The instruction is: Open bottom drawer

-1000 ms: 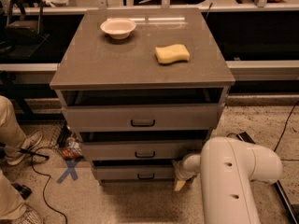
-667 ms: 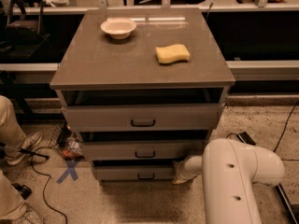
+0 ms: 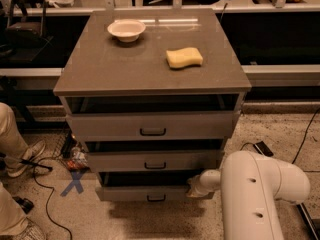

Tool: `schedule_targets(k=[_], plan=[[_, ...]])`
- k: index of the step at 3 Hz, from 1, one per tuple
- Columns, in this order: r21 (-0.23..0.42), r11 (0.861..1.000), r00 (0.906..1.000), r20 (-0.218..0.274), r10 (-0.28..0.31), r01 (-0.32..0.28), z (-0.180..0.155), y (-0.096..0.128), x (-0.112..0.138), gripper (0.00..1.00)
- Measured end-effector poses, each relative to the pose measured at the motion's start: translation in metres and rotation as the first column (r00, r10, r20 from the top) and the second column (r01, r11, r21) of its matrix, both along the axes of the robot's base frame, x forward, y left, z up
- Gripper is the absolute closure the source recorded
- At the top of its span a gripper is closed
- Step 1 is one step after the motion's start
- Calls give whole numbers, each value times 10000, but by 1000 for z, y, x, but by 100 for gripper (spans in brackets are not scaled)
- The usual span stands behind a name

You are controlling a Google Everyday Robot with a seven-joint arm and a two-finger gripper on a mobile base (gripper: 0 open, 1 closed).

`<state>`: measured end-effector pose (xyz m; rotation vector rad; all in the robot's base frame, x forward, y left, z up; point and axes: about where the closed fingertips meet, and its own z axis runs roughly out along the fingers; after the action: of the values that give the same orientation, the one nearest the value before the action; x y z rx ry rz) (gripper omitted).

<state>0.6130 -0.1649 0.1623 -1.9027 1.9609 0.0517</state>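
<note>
The grey cabinet point(image 3: 150, 69) has three drawers, each standing slightly out. The bottom drawer point(image 3: 125, 193) is the lowest, narrow grey front with a small dark bar handle point(image 3: 156, 198), and a dark gap shows above it. My gripper point(image 3: 193, 186), at the end of the white arm point(image 3: 255, 194), sits at the right end of the bottom drawer's front, touching its top edge. The arm's large white body is to the right of the drawer's right corner.
A white bowl point(image 3: 126, 30) and a yellow sponge point(image 3: 184, 57) lie on the cabinet top. A person's legs and shoe point(image 3: 20, 154) are at the left, with cables and a blue X mark point(image 3: 74, 182) on the floor. A black cable point(image 3: 305, 134) runs at the right.
The gripper has barely moved, staying at the bottom drawer's top right edge. The bottom drawer's front has come out toward the camera, and the gap above it is wider.
</note>
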Motion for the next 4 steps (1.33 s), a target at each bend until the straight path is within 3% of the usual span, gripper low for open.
schedule_targets(k=[1,2,3,4], plan=[[0,10000,10000,0,0,0,2,0,0,100],[173,9989,9991,14,-432,431,-2,-18,-18,100],[183,9988,9990,14,-456,455,-2,-18,-17,100],[183,9988,9990,14,-455,455,-2,-18,-17,82]])
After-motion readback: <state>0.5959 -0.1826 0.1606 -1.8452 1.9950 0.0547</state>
